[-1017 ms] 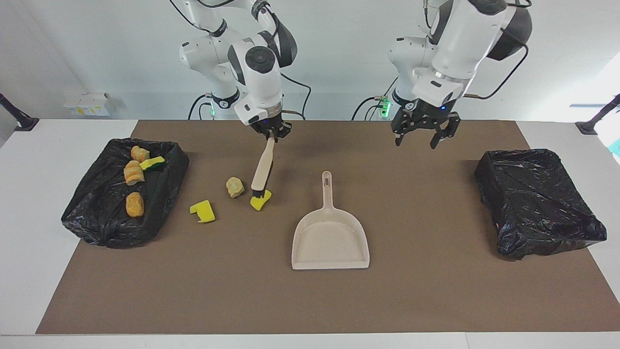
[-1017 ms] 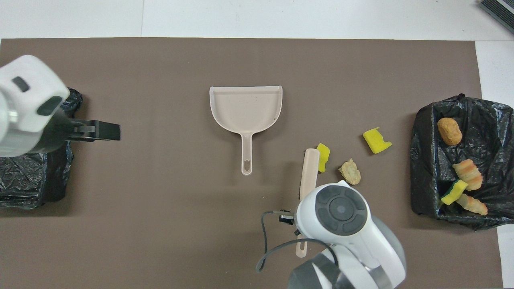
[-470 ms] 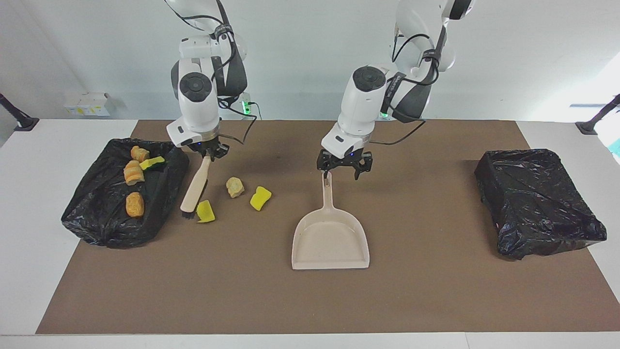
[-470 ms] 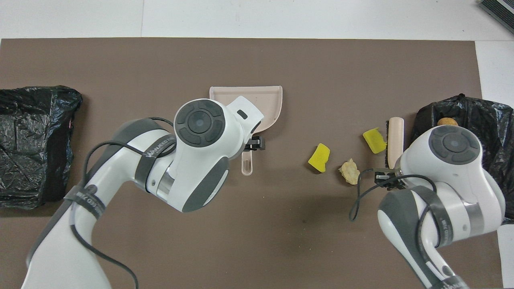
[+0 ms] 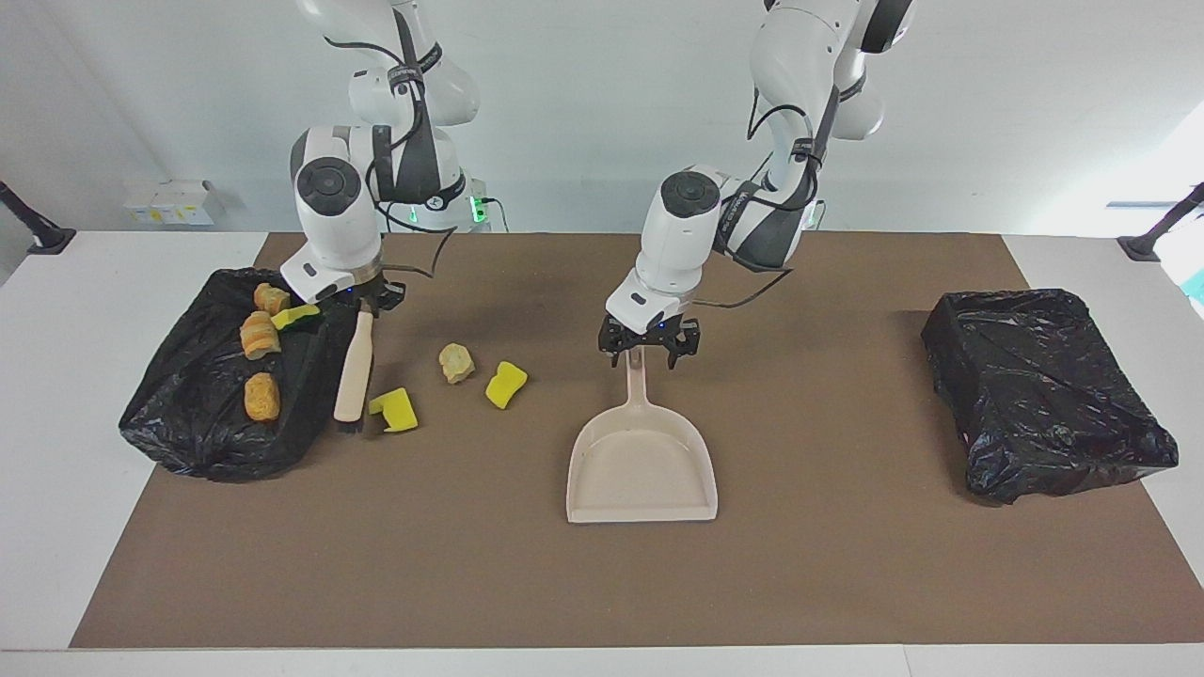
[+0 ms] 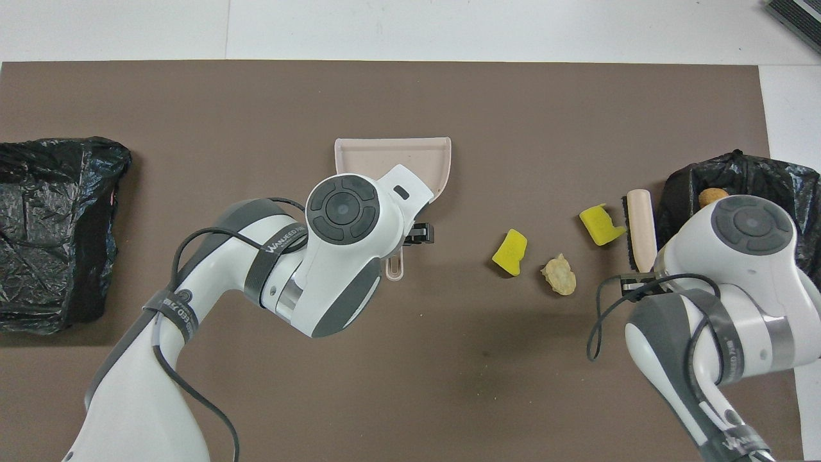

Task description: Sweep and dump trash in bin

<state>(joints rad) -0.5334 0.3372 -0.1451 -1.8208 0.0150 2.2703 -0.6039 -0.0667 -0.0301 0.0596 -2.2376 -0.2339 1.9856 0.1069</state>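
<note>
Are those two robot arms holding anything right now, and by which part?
The right pincer holds the brush by its handle's top end. The left pincer is open above the dustpan handle, not gripping.

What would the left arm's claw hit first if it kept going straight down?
Most likely the dustpan's handle: the left claw, open, hangs right over its upper end.

One high camera faces the robots; another looks steeply down; both share the brown mat [image 5: 847, 583].
</note>
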